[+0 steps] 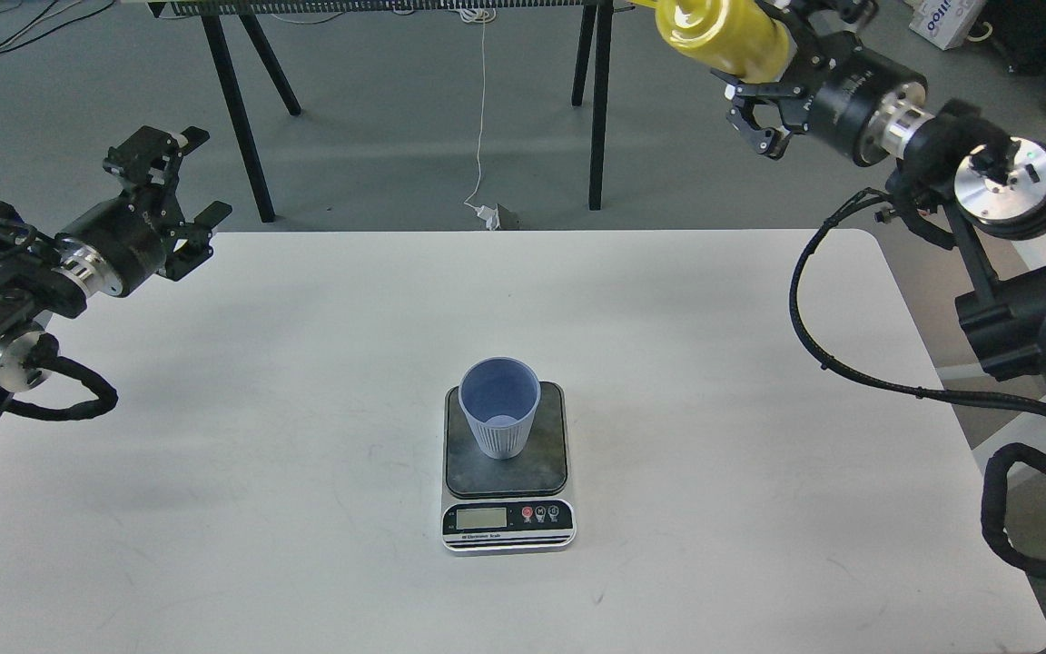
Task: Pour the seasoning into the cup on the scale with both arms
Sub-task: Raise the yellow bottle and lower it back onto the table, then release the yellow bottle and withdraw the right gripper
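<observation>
The pale blue-grey ribbed cup (499,406) stands upright on the dark plate of the scale (550,454) at the table's middle front. My right gripper (762,74) is shut on the yellow seasoning bottle (723,33), held high at the top right, well above the table. The bottle lies nearly sideways and its nozzle end is cut off by the top edge. My left gripper (176,186) is open and empty, hovering over the table's far left corner.
The white table (305,409) carries only the scale and cup. Black stand legs (237,100) and a second pair (597,91) rise behind its far edge. Another white table (1045,245) stands at the right.
</observation>
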You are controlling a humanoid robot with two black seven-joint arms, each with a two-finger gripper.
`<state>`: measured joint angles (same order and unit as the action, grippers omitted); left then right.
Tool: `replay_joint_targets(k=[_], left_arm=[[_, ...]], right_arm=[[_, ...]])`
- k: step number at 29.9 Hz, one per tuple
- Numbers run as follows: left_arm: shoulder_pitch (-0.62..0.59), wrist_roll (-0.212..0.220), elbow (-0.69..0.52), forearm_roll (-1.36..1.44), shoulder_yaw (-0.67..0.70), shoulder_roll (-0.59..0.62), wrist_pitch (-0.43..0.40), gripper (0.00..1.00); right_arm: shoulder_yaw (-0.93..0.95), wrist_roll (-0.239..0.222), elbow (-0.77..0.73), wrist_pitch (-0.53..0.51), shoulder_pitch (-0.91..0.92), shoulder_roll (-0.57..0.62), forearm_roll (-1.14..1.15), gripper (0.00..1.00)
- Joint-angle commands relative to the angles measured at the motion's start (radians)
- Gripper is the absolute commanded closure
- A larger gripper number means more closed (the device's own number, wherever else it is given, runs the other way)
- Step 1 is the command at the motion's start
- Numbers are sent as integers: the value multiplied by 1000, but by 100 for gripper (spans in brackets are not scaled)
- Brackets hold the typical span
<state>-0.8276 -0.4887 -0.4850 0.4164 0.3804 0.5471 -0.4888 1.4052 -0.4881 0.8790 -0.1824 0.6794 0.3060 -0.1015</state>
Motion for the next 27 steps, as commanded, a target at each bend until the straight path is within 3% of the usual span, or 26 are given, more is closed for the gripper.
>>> replay_joint_targets(k=[1,7,14,23,26,27], left_arm=[[-1,0,0,2,0,-1,0,0],[-1,0,0,4,0,-6,0,0],[-1,0,0,5,0,-6,0,1],[-1,0,0,5,0,-4,0,0],[-1,0,0,5,0,-4,0,0],[-1,0,0,5,0,-4,0,0]], right_arm=[[20,-1,3,-38,-187,24,-116,95],[-26,-1,35,-233,-470,13,-121,95],[-71,-1,49,-306,-595,-25,-121,93],[-77,-1,61,-306,-624,-59,-119,73],[-94,-1,58,-306,-624,-61,-119,62],[-100,-1,57,-306,-624,-61,-118,53]])
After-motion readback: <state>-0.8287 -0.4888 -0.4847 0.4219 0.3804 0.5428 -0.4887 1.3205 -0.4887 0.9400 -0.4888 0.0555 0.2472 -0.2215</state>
